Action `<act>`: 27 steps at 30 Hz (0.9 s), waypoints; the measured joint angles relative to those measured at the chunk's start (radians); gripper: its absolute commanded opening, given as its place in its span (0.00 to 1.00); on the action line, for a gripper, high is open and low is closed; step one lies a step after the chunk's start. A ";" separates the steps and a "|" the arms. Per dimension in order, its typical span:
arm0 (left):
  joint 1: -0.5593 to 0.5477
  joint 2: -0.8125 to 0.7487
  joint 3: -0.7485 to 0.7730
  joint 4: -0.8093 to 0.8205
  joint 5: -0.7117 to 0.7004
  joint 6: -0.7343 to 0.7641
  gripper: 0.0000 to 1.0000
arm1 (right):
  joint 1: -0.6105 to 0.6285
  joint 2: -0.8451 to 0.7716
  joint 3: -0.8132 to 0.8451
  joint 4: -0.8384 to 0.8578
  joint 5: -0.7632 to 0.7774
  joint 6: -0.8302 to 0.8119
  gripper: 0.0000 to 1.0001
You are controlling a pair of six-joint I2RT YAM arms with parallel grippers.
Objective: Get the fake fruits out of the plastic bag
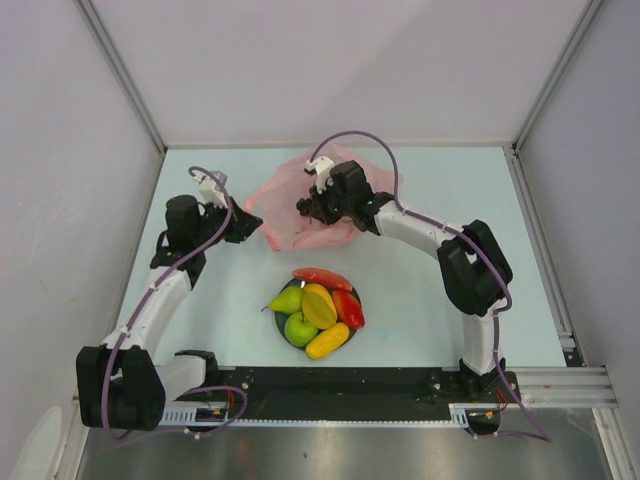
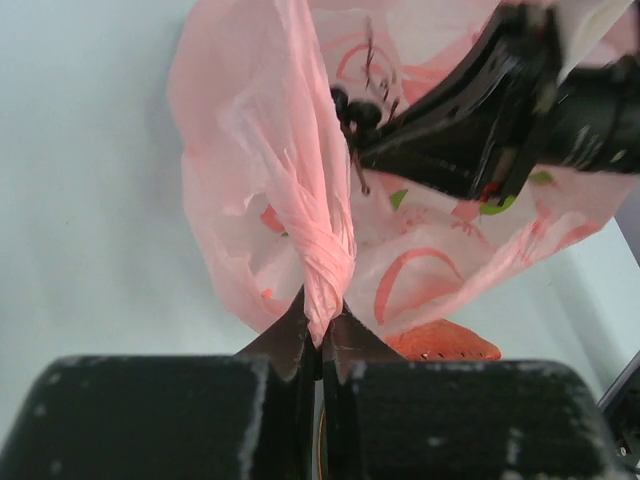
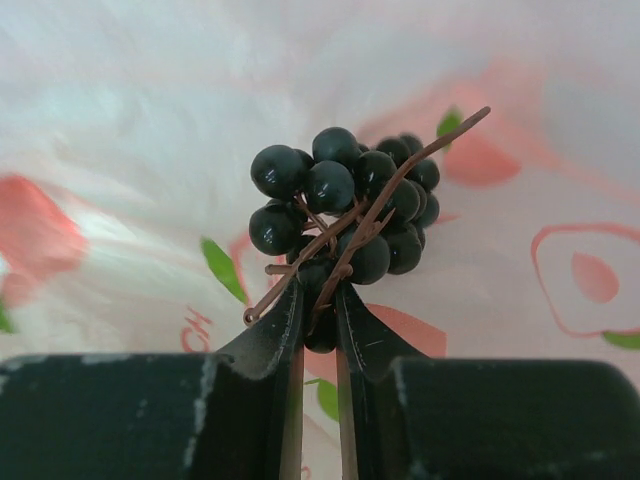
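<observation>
Grapes (image 3: pixel 345 205) sit pinched in right end effector (image 3: pixel 319 295) above plastic bag (image 3: pixel 120 120).

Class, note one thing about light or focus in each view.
Top external view: even, soft light, faint shadows on the pale table. Left wrist view: the thin translucent pink plastic bag is sharp, the left gripper looks soft. Right wrist view: the glossy dark purple plastic grapes are crisp, the bag behind blurred.
</observation>
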 measured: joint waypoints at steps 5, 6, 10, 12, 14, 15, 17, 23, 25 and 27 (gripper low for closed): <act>-0.011 -0.026 -0.013 -0.005 -0.002 0.004 0.03 | -0.010 0.003 -0.109 -0.008 0.016 -0.018 0.44; -0.016 -0.034 -0.019 -0.006 -0.002 0.006 0.03 | -0.013 0.005 -0.114 -0.008 0.019 -0.022 0.48; -0.038 -0.046 -0.037 -0.006 -0.001 0.006 0.03 | -0.023 0.013 -0.112 0.018 0.034 -0.037 0.54; -0.042 -0.046 -0.042 -0.006 -0.001 0.006 0.03 | -0.027 0.019 -0.105 0.031 0.038 -0.034 0.55; -0.044 -0.046 -0.043 -0.006 -0.001 0.006 0.03 | -0.028 0.030 -0.097 0.038 0.042 -0.026 0.57; -0.045 -0.046 -0.043 -0.006 -0.002 0.006 0.03 | -0.027 0.039 -0.090 0.043 0.045 -0.022 0.58; -0.046 -0.046 -0.043 -0.006 -0.001 0.006 0.03 | -0.021 0.058 -0.081 0.051 0.053 -0.019 0.61; -0.048 -0.046 -0.043 -0.007 -0.002 0.006 0.03 | -0.001 0.145 -0.055 0.052 0.100 -0.013 0.58; -0.049 -0.046 -0.043 -0.008 -0.002 0.006 0.03 | 0.005 0.165 -0.051 0.052 0.121 -0.012 0.50; -0.049 -0.046 -0.043 -0.010 -0.002 0.006 0.03 | 0.006 0.176 -0.048 0.052 0.135 -0.013 0.35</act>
